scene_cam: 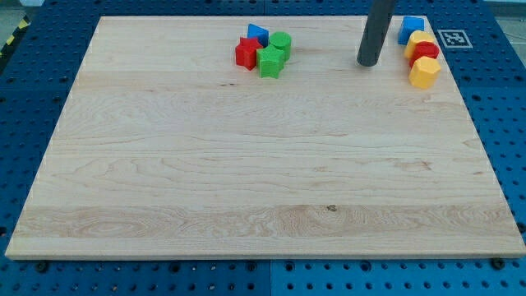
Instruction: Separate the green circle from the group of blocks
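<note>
Pale wooden board [246,181] on blue pegboard table [25,107]

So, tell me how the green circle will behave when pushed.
The green circle looks short and flat-based, so it should slide, not tip or roll. It touches the green star and blue block, so they may drag along. My tip stands well to its right.

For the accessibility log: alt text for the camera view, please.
My tip rests on the wooden board near the view's top right, apart from all blocks. To its left, a green circle sits packed with a blue block, red star and green star; a blue, two yellow and a red block cluster on its right.
</note>
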